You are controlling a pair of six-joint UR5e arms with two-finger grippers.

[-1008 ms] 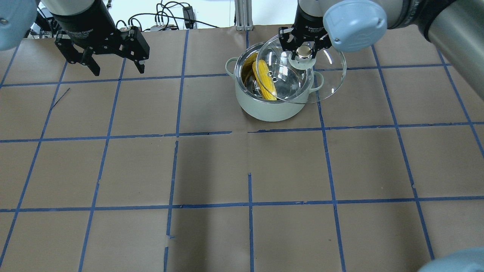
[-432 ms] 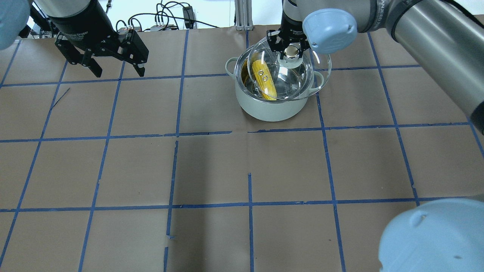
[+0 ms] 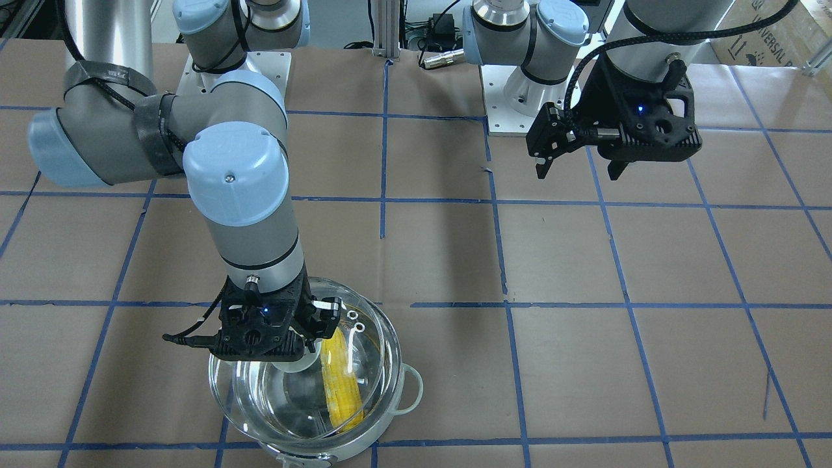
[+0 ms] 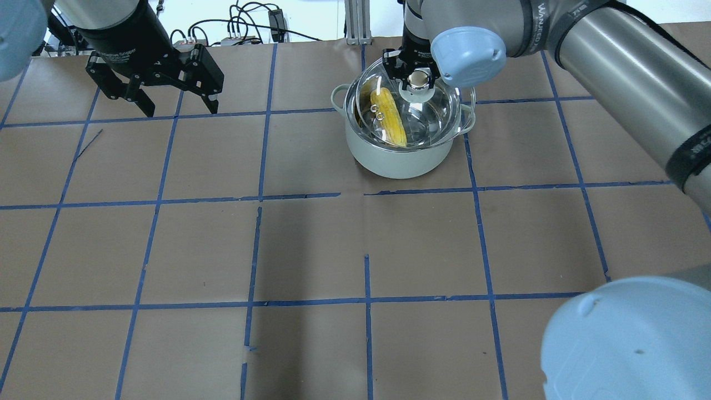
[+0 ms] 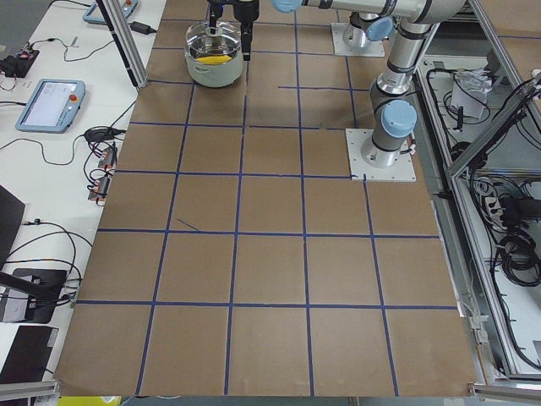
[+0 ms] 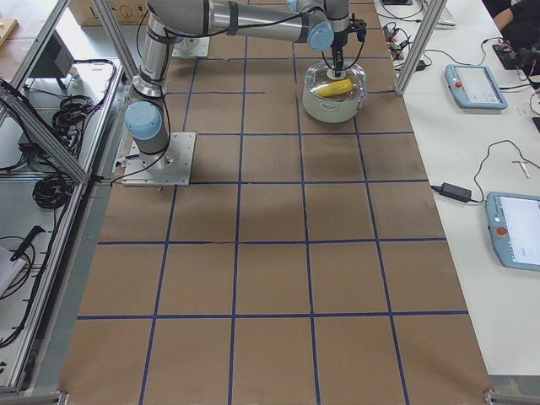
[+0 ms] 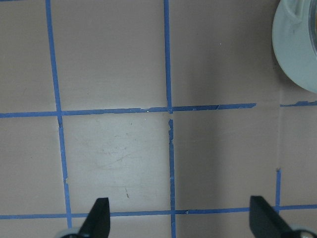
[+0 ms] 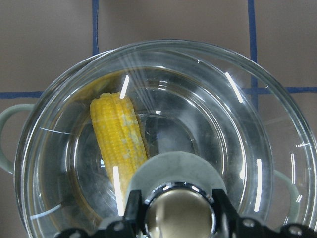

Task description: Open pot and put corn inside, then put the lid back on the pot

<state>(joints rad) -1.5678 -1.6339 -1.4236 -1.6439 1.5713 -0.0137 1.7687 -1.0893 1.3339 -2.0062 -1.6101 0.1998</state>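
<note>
The pot stands at the far middle of the table, with the yellow corn lying inside it. My right gripper is shut on the metallic knob of the clear glass lid. It holds the lid over the pot's mouth, slightly off centre towards the right. I cannot tell whether the lid touches the rim. In the right wrist view the corn shows through the lid. My left gripper is open and empty above the table, far left of the pot.
The brown table cover has a grid of blue tape lines. Cables and boxes lie beyond the far edge. The left wrist view shows bare cover and the pot's wall at the top right corner.
My right gripper has carried the lid leftwards, from only partly over the pot's mouth to more nearly centred over it. The left gripper has barely shifted.
</note>
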